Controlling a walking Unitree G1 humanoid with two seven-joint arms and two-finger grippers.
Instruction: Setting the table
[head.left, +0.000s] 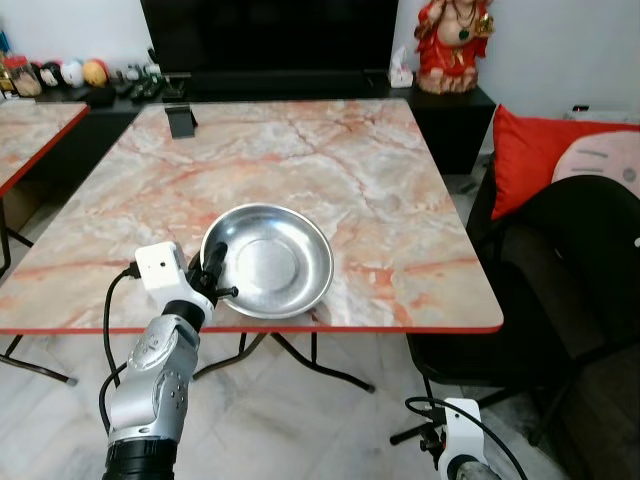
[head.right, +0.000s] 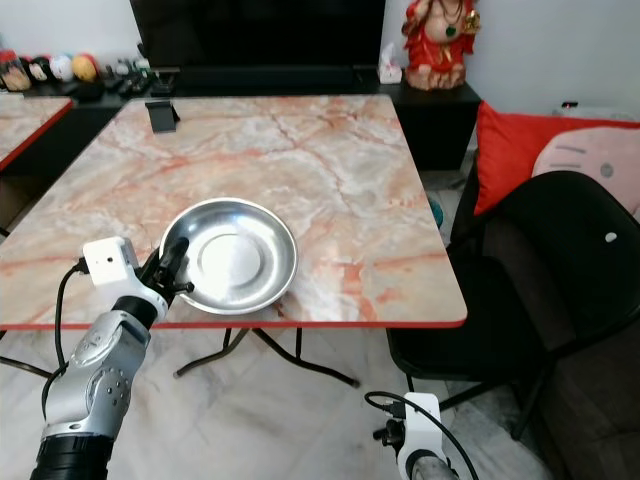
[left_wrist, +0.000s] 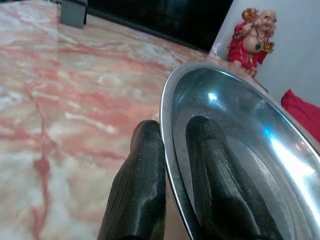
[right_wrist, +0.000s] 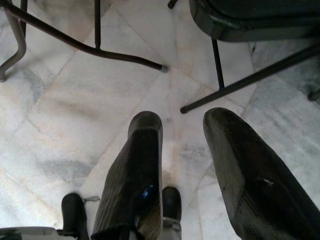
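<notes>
I am looking down on a square tabletop of pink-and-cream marble pattern with a red edge (head.left: 330, 150); it stands on thin black metal legs over a pale marble-tiled floor (right_wrist: 75, 100). Behind its far edge runs a low black cabinet with a large dark screen (head.left: 270, 35) and a red-robed laughing figurine (head.left: 455, 40). A small dark stand (head.left: 181, 121) sits near the far left corner of the tabletop. A second table of the same pattern (head.left: 25, 130) stands to the left, and to the right I see a black chair (head.left: 570, 290) and a red cushion (head.left: 535, 150).

The round shallow stainless-steel plate (head.left: 268, 260) is held in the air above the near edge, left of its middle, open side up. Being round, it has no long axis that I can name; it is lifted by its left rim.

My left gripper (head.left: 214, 270) is clamped on that left rim, one finger inside the bowl and one outside, as the left wrist view shows. My right gripper (right_wrist: 182, 150) hangs low over the floor with its fingers apart.
</notes>
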